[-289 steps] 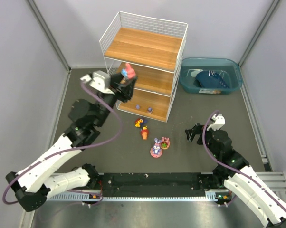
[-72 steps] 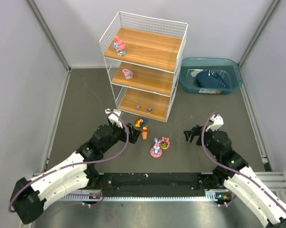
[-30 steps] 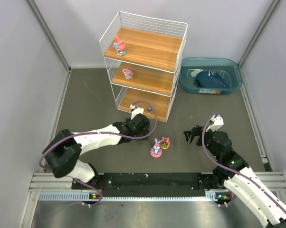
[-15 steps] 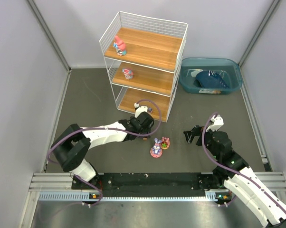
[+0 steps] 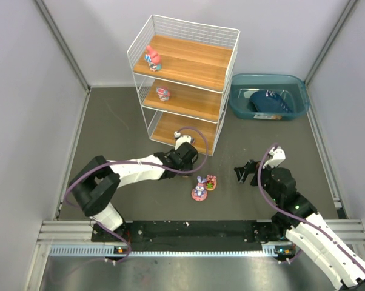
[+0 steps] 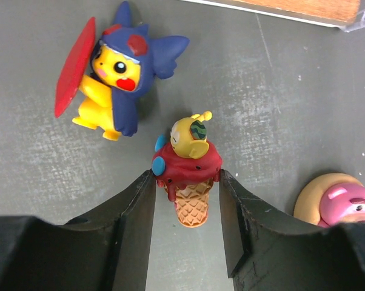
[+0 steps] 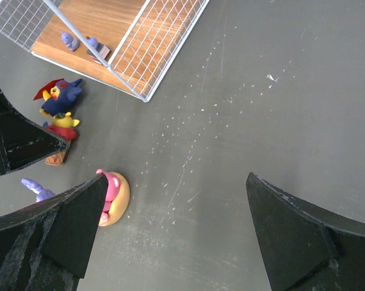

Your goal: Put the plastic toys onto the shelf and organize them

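Having swung down from the shelf [image 5: 184,60], where 4 toys now stand, my left gripper [image 6: 187,177] pinches the ice-cream cone figurine [image 6: 187,159] on the table [image 5: 110,127] at the shelf's 6 o'clock, while my right gripper [image 7: 175,180] hangs spread wide, leaving 4 to place.

The right tool [image 7: 176,179] gapes wide over grey floor [image 7: 261,91], shelf [image 7: 125,21] at upper left.

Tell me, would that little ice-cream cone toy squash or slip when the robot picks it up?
Probably stiff: the ice-cream cone toy looks like glossy moulded plastic, so it should not squash. Possibly slippery: its rounded red topping gives the left gripper little flat surface. It seems to lie on its side, so a push might roll it.
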`<state>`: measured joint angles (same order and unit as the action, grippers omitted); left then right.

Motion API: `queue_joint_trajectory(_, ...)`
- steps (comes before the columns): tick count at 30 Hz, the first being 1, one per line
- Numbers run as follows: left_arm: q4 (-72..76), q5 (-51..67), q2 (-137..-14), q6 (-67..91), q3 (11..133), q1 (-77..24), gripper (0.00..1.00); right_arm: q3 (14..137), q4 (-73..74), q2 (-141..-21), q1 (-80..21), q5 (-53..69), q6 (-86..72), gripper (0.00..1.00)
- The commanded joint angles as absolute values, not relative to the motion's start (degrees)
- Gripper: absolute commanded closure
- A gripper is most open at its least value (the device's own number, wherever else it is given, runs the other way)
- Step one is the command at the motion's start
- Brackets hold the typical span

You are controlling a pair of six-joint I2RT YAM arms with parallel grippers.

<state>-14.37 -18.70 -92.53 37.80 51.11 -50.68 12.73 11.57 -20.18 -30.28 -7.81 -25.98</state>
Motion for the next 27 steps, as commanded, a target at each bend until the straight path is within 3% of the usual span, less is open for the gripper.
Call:
queue_joint_trajectory(1,-10.7,-16.3,-92.2,37.6,50.2,-50.8,0.85,12.7,9.4,-19.5,-30.8,-7.6,-25.5,0.01)
queue_joint_trajectory(2,-10.5,-15.6,-91.7,37.5,49.8,-50.7,0.97,12.7,9.5,-19.5,-30.8,-7.6,-25.5,0.01)
queue_joint_trajectory(3,-10.4,-15.1,-91.1,37.5,49.2,-50.7,1.00,12.7,9.4,-19.5,-30.8,-7.6,-25.4,0.01)
queue_joint_trajectory(9,-5.6,-8.2,-79.7,36.1,40.9,-51.4,1.00,12.7,9.7,-19.3,-30.8,-7.9,-25.4,0.01)
queue_joint_trajectory(19,3.7,-4.5,-46.3,38.7,27.2,-52.2,1.00,17.0,14.8,-11.4,-31.0,-2.4,-26.9,0.01)
queue_joint_trajectory(24,6.2,-5.2,-41.7,40.9,27.7,-52.1,1.00,24.2,18.7,-13.4,-35.9,-4.4,-27.2,0.02)
queue_joint_trajectory(27,7.4,-5.4,-42.1,41.7,28.7,-52.1,1.00,27.8,19.2,-18.7,-43.8,-9.7,-28.0,0.02)
